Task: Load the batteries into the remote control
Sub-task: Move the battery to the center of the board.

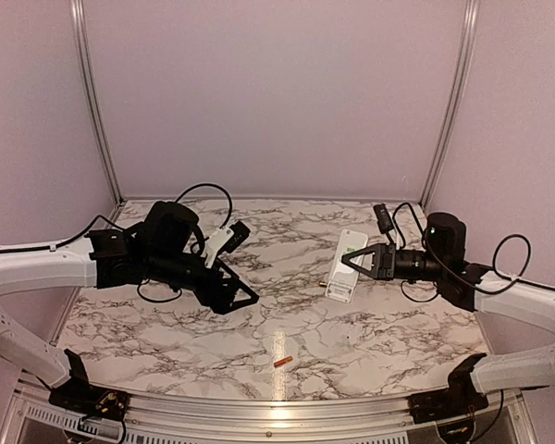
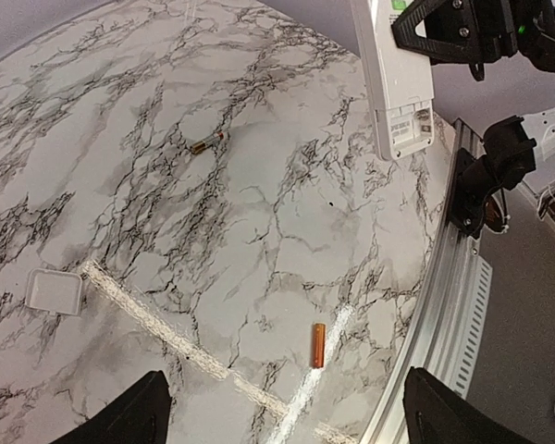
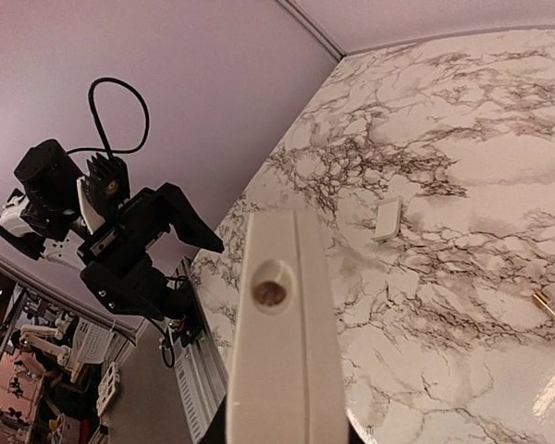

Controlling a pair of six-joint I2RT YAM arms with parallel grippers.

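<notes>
1. Right of centre, your right gripper [image 1: 356, 261] is clamped on the white remote control [image 1: 349, 245], whose battery bay is uncovered at one end.
2. Your left gripper [image 2: 287, 421] hangs wide open over the marble table [image 1: 287, 231].
3. Both batteries lie loose on the table: the orange battery [image 2: 318, 344] near the front edge, the gold battery [image 2: 206, 141] near the remote control.

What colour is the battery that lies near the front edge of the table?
Orange-copper; the battery shows best in the left wrist view.

left hand [image 1: 236, 266]: jaws wide, angled down | right hand [image 1: 353, 263]: clamped, pointing inward
</notes>
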